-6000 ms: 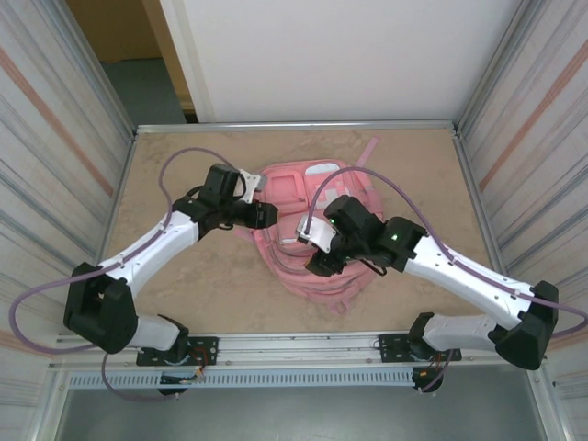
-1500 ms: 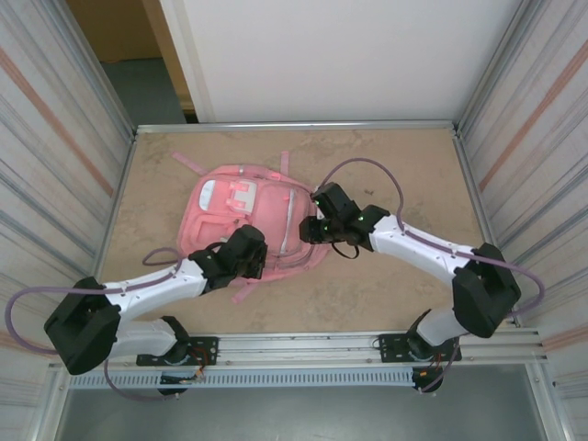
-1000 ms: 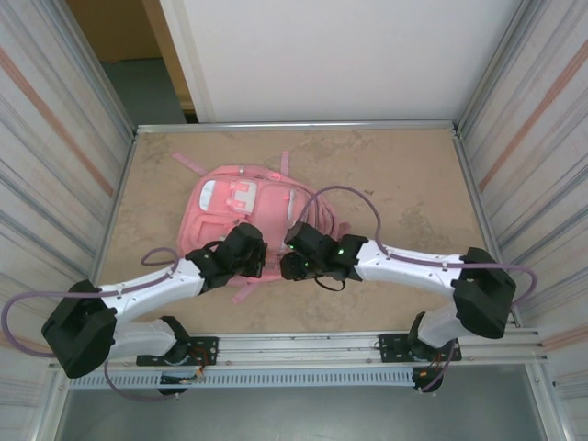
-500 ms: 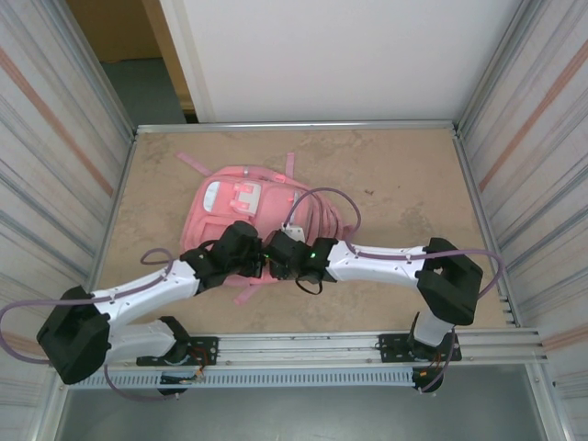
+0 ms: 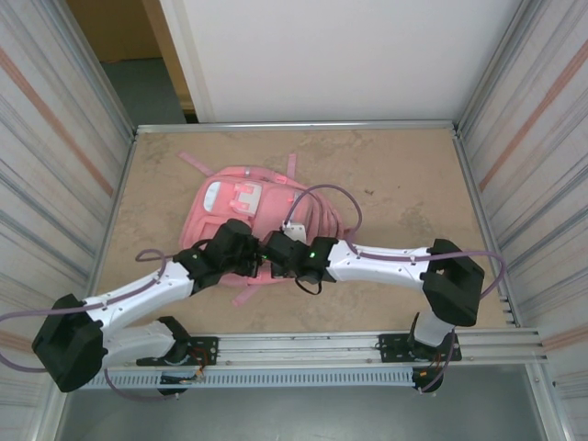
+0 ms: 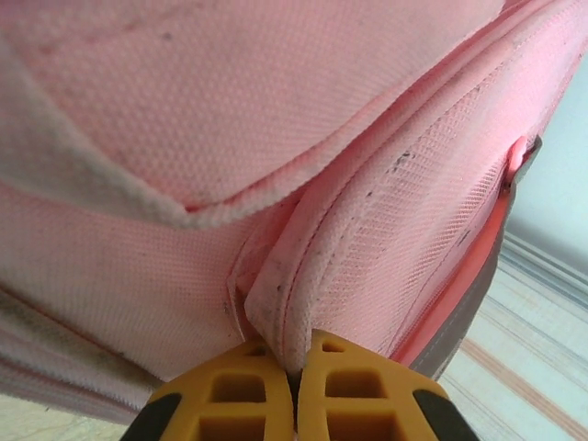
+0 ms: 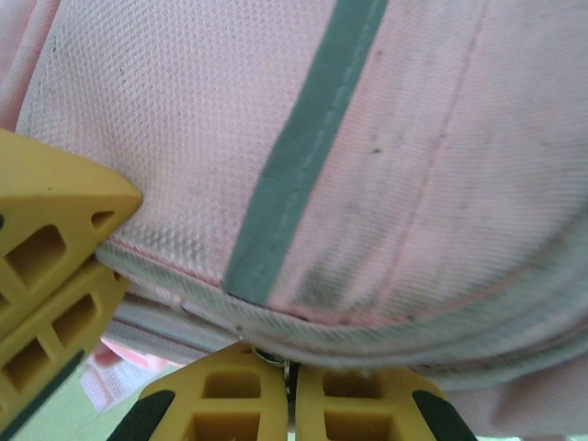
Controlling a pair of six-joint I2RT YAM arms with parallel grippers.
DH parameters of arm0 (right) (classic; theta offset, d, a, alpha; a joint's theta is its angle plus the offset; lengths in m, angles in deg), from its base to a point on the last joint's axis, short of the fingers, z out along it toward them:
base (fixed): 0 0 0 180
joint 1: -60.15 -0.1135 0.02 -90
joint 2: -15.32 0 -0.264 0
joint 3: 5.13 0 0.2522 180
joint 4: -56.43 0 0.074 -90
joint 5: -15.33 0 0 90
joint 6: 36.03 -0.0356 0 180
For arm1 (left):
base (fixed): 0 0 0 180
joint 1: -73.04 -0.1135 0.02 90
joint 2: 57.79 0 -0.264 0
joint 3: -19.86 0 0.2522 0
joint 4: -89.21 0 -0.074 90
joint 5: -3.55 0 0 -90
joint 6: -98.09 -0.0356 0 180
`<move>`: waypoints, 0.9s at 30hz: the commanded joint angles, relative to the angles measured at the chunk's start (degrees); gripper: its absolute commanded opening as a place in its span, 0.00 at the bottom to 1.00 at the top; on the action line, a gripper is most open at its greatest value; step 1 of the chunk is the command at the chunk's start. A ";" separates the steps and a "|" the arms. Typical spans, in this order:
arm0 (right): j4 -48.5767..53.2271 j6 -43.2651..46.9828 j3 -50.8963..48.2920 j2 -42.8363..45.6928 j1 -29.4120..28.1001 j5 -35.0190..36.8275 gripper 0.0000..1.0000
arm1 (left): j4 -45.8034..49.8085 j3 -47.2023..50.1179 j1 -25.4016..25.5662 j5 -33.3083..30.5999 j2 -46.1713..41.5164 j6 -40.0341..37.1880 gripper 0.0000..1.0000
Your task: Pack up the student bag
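The student bag (image 5: 276, 197) is pink in a fine dotted weave, with a pale white patch (image 5: 213, 195), grubby off-white piping (image 6: 110, 197) and one grey-green stripe (image 7: 308, 147). The left gripper (image 6: 294, 367) and right gripper (image 7: 289, 377) are yellow-orange, on white-and-black arms (image 5: 386, 265) trailing lilac cables (image 5: 322, 191). The table (image 5: 404, 184) is mottled sandy beige, and the side walls (image 5: 55, 138) are ribbed grey-white with two rust stripes each.

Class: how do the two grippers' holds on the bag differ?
The left gripper pinches a padded fold of the bag; the right gripper nips a small metal piece at a seam. A grey stripe runs by the right gripper; the left gripper faces plain pink. Both are shut.
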 commanded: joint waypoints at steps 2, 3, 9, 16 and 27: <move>7.11 5.64 -1.26 4.76 2.71 -3.24 0.00 | 2.76 0.42 -6.62 3.69 -1.47 -10.47 0.00; 7.54 7.79 -1.85 5.51 3.66 -4.54 0.00 | 3.34 0.26 -8.76 5.43 -1.16 -13.01 0.00; 10.85 20.59 -3.33 7.04 6.78 -8.49 0.00 | 8.81 -3.78 -21.22 14.98 3.81 -33.34 0.00; 5.86 30.95 -5.20 8.04 8.08 -11.95 0.00 | 6.77 -9.55 -29.74 29.46 13.19 -45.27 0.02; -6.03 30.78 2.66 -1.14 7.98 -21.95 0.00 | 14.67 -14.77 -33.82 33.74 13.12 -54.28 0.42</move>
